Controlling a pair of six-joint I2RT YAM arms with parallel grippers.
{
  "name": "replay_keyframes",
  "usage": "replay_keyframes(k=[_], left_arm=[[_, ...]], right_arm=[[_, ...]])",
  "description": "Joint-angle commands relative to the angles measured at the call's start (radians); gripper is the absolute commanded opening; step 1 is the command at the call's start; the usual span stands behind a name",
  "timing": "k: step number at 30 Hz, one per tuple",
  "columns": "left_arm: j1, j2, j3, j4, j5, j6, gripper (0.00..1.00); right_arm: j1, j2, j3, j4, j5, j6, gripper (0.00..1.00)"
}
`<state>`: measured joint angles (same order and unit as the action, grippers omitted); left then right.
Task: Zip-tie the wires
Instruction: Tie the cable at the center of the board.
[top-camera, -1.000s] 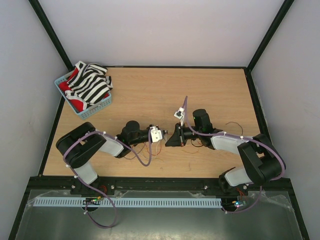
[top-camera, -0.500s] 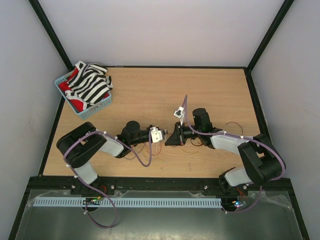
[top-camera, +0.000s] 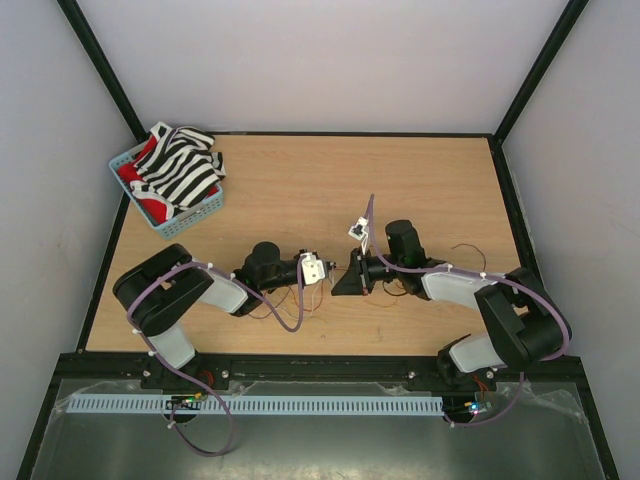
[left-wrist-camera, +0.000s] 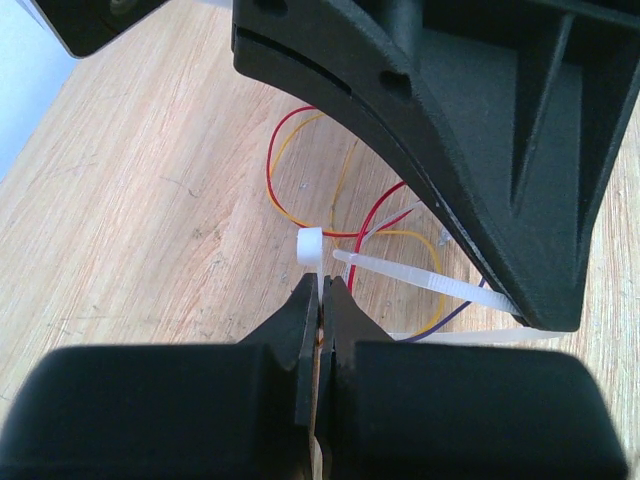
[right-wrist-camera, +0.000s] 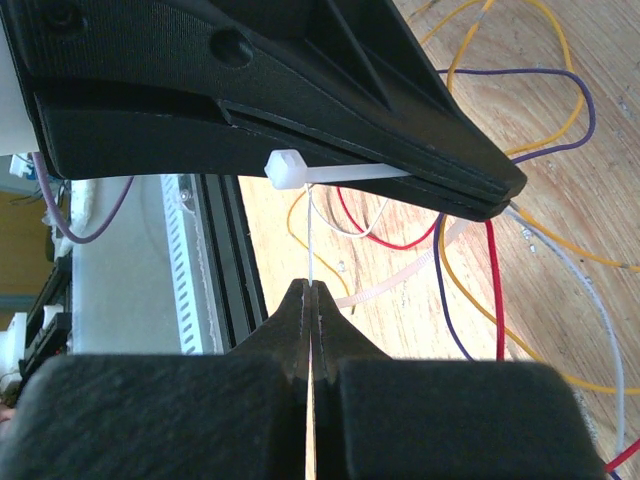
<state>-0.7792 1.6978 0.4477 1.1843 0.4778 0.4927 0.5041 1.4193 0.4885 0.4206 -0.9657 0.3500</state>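
Even bright light, soft shadows; wrist-view foregrounds blurred.

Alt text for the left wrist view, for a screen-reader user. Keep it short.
The left gripper, jaws shut, pinches the zip tie just below its white head, above a wooden table. The strap runs right into the tip of the right gripper, which fills the upper right. Red, orange and purple wires loop on the wood behind.

Wooden table (top-camera: 320, 180); basket (top-camera: 195, 213) far-left; wires (right-wrist-camera: 492, 290) centre-front
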Motion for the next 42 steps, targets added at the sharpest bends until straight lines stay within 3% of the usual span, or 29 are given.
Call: replay_keyframes(k=[1, 42], left_arm=[[0.006, 0.012, 0.011, 0.043, 0.002, -0.004, 0.00], [0.005, 0.028, 0.019, 0.043, 0.002, 0.000, 0.00]], right_arm=[[0.002, -0.008, -0.010, 0.006, -0.025, -0.023, 0.00], [0.009, -0.037, 0.014, -0.002, -0.017, -0.031, 0.00]])
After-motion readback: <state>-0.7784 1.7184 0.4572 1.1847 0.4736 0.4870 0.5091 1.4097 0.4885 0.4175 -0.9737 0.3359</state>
